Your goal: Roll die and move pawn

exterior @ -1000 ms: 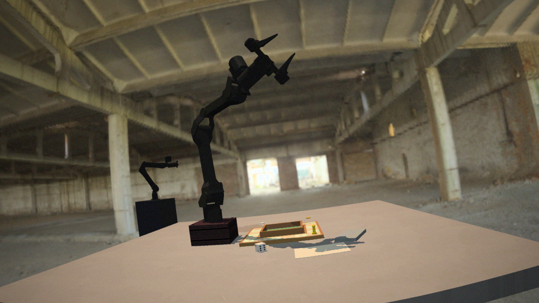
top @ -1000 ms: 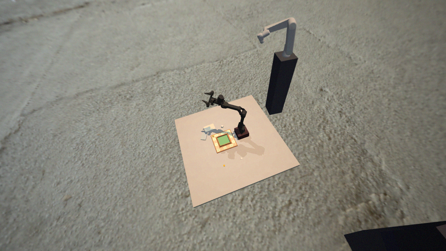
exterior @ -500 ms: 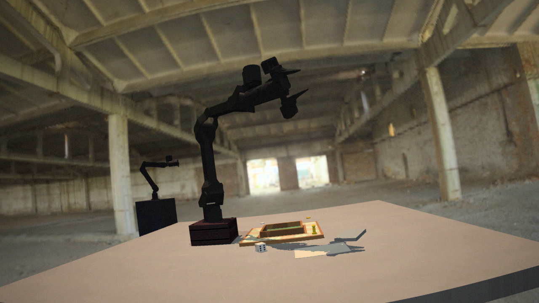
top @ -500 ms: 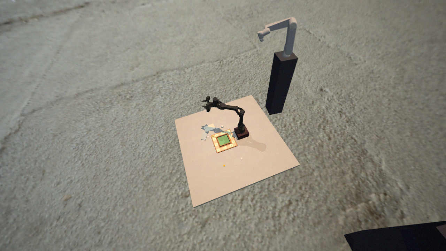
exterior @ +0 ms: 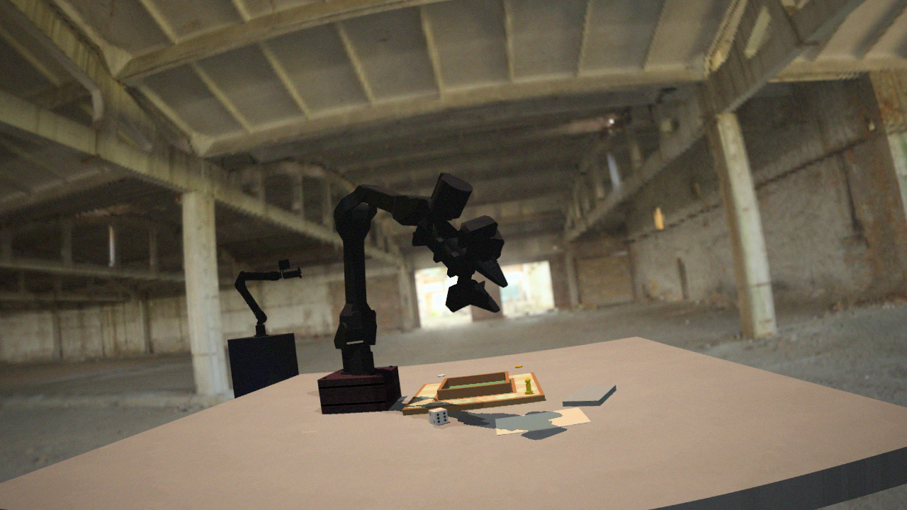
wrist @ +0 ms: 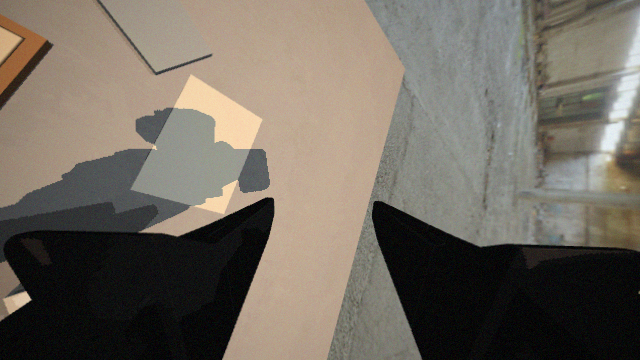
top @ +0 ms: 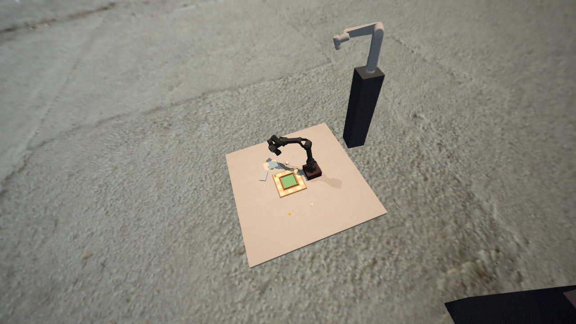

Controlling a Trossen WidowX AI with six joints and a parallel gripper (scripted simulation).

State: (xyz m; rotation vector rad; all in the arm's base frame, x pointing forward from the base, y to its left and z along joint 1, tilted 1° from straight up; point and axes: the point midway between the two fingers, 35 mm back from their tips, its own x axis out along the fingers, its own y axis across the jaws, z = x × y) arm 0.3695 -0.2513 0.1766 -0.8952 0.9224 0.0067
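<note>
The white die [top: 286, 162] [exterior: 438, 416] rests on the table beside the board [top: 278, 189] [exterior: 469, 406] [wrist: 30, 47], near the arm's base. Its side face shows several black pips. The green-floored dice tray [top: 288, 181] [exterior: 475, 389] is in the middle of the board and looks empty. The yellow pawn [top: 275, 175] [exterior: 527, 385] stands upright on a corner square of the ring. My gripper [top: 274, 150] [exterior: 502, 297] [wrist: 323, 206] is open and empty, high above the table, tilted outward. The die's top face and the arrows are too small to read.
A grey slab [top: 263, 176] [exterior: 589, 396] [wrist: 170, 35] lies beyond the board. A cream card [exterior: 574, 416] [wrist: 235, 107] lies near it, partly in the arm's shadow. An orange disc [top: 289, 213] and a small white piece [top: 311, 204] lie on the board's other side.
</note>
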